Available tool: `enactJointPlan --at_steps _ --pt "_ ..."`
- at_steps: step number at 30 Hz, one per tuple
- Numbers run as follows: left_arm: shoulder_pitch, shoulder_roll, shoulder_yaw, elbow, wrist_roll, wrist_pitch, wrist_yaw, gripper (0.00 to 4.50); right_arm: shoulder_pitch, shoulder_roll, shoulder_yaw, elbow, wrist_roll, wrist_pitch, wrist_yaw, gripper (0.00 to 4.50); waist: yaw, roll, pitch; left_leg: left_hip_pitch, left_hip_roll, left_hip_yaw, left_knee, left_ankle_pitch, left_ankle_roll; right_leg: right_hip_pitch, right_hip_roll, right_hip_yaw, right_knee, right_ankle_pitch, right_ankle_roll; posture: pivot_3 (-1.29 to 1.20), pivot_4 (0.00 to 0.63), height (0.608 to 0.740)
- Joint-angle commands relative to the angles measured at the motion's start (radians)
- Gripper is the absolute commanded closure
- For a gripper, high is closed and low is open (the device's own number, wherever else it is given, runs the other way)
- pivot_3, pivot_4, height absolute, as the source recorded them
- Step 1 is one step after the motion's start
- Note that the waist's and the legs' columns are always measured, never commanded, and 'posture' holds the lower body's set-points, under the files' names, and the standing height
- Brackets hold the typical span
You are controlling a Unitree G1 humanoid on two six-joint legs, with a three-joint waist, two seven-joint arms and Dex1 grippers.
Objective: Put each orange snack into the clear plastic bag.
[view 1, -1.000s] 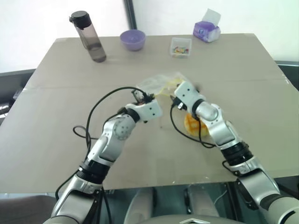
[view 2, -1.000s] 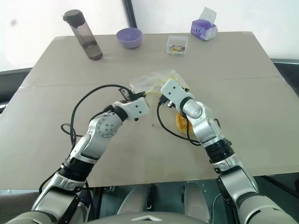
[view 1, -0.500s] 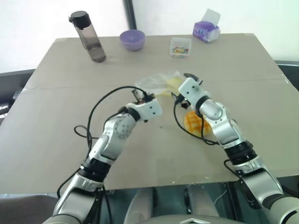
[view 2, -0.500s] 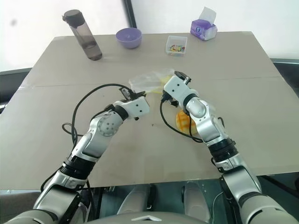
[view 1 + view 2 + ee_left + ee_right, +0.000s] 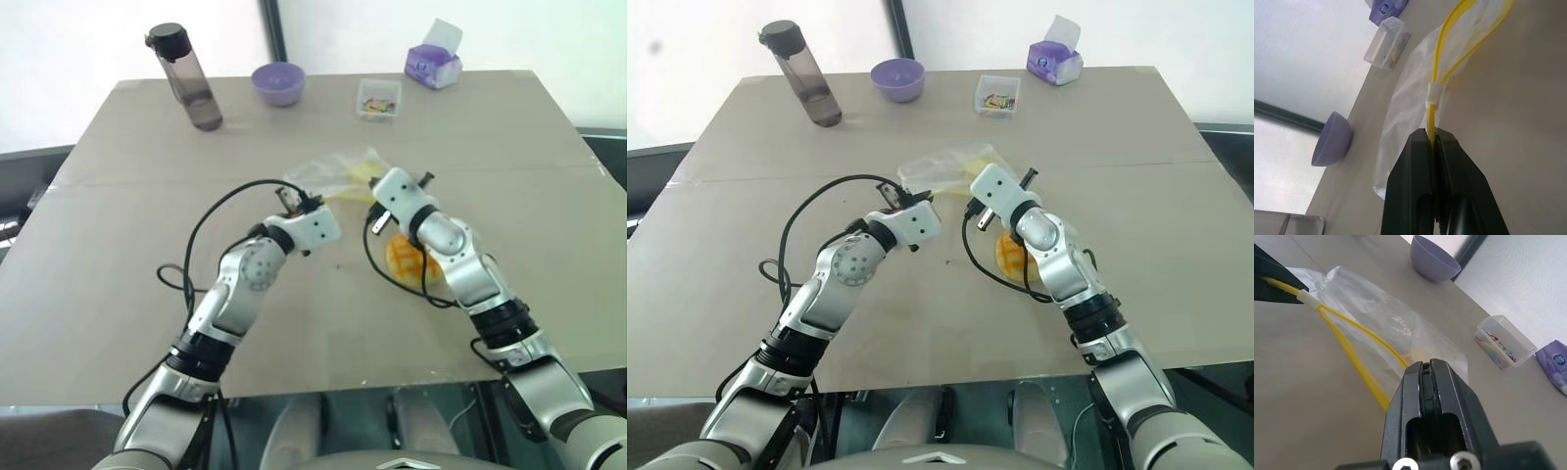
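Left wrist view — crinkly clear plastic bag point(image 5: 1410, 98), yellow strip — left claw point(image 5: 1433, 138) clamped on.

Silver-white arms, black cables, seemingly black fingers point(image 5: 1420, 196)

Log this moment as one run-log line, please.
left end effector: shut on clear plastic bag yellow strip | right end effector: shut, at bag's other end | orange snack: on table, outside bag

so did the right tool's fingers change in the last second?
Yes. The right tool was spread beside the clear plastic bag; now it's shut at the bag's yellow edge.
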Motion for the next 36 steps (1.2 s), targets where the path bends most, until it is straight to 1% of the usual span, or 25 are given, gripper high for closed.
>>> enactJointPlan --at_steps 1,9,14,19,24,27,28,30,31,32,33,35,36 --pt "-0.006 -0.022 0.037 -0.044 -0.029 0.010 0.012 4.50 0.005 -0.001 0.014 -0.026 0.002 -0.029 0.015 4.43 0.000 0.000 0.000 0.000 0.000 0.000 0.000 0.000 0.000 0.000 0.000 0.000 0.000 0.000 0.000 0.00 0.150 0.740" --pt "0.001 -0.042 0.031 -0.077 -0.042 0.006 -0.003 4.50 0.006 0.000 0.021 -0.005 0.000 -0.025 0.023 4.43 0.000 0.000 0.000 0.000 0.000 0.000 0.001 0.000 0.000 0.000 0.000 0.000 0.001 0.000 0.000 0.00 0.150 0.740" --pt "0.035 -0.032 0.002 -0.144 -0.102 -0.099 -0.065 4.50 -0.018 -0.003 0.010 0.041 -0.004 -0.030 0.012 4.43 0.000 0.000 0.000 0.000 0.000 0.000 0.002 0.000 0.000 0.000 0.000 0.000 0.001 0.000 0.000 0.00 0.150 0.740" --pt "0.081 -0.008 -0.007 -0.192 -0.096 -0.095 -0.112 4.50 -0.036 -0.008 0.001 0.081 -0.002 -0.038 0.001 4.43 -0.001 0.000 0.000 0.000 0.000 0.000 0.002 0.000 0.000 0.000 0.000 0.000 0.002 0.000 0.000 0.00 0.150 0.740" --pt "0.112 0.006 0.013 -0.196 -0.084 -0.095 -0.097 4.50 -0.043 -0.014 0.006 0.094 -0.001 -0.032 0.012 4.43 0.000 0.000 0.000 0.001 0.000 0.000 0.002 0.000 0.000 0.000 0.000 0.000 0.004 0.000 0.000 0.00 0.150 0.740" --pt "0.128 0.011 0.034 -0.211 -0.078 -0.069 -0.086 4.50 -0.045 -0.051 0.034 0.118 -0.056 -0.058 0.000 3.71 0.001 0.000 0.000 0.001 0.000 0.001 0.004 0.000 0.000 0.000 0.000 0.000 0.005 0.000 0.000 0.00 0.150 0.740" --pt "0.132 0.012 0.043 -0.214 -0.074 -0.058 -0.081 4.50 -0.045 -0.060 0.040 0.127 -0.067 -0.069 -0.001 3.06 0.002 0.000 0.000 0.001 0.000 0.001 0.004 0.000 0.000 0.000 0.000 0.000 0.005 0.000 0.000 0.00 0.150 0.740" --pt "0.135 0.016 0.051 -0.214 -0.070 -0.050 -0.078 4.50 -0.046 -0.068 0.044 0.135 -0.073 -0.082 -0.001 2.44 0.003 0.000 0.000 0.001 0.000 0.000 0.005 0.000 0.000 0.000 0.000 0.000 0.006 0.000 0.000 0.00 0.150 0.740" --pt "0.136 0.019 0.058 -0.215 -0.074 -0.052 -0.077 4.50 -0.048 -0.070 0.047 0.140 -0.076 -0.090 -0.002 2.01 0.002 0.000 0.000 0.001 0.000 0.000 0.005 0.000 0.000 0.000 0.000 0.000 0.006 0.000 0.000 0.00 0.150 0.740" --pt "0.137 0.019 0.063 -0.218 -0.076 -0.054 -0.077 4.50 -0.049 -0.070 0.048 0.144 -0.080 -0.098 -0.003 1.69 0.001 0.000 0.000 0.001 0.000 0.000 0.006 0.000 0.000 0.000 0.000 0.000 0.007 0.000 0.000 0.00 0.150 0.740" --pt "0.137 0.021 0.064 -0.219 -0.076 -0.054 -0.078 4.50 -0.051 -0.070 0.050 0.148 -0.085 -0.107 -0.006 1.16 -0.002 0.000 0.000 0.001 0.000 0.000 0.007 0.000 0.000 0.000 0.000 0.001 0.008 0.000 0.000 0.00 0.150 0.740" --pt "0.138 0.024 0.063 -0.220 -0.073 -0.054 -0.080 4.50 -0.055 -0.064 0.051 0.150 -0.084 -0.111 -0.002 0.30 -0.004 0.000 0.000 0.001 0.000 0.001 0.008 0.000 0.000 0.000 0.000 0.001 0.010 0.000 0.000 0.00 0.150 0.740" --pt "0.139 0.025 0.063 -0.220 -0.072 -0.054 -0.080 4.50 -0.057 -0.061 0.051 0.149 -0.084 -0.112 0.000 0.01 -0.004 0.000 0.000 0.001 0.000 0.001 0.008 0.000 0.000 0.000 0.000 0.001 0.010 0.000 0.000 0.00 0.150 0.740"
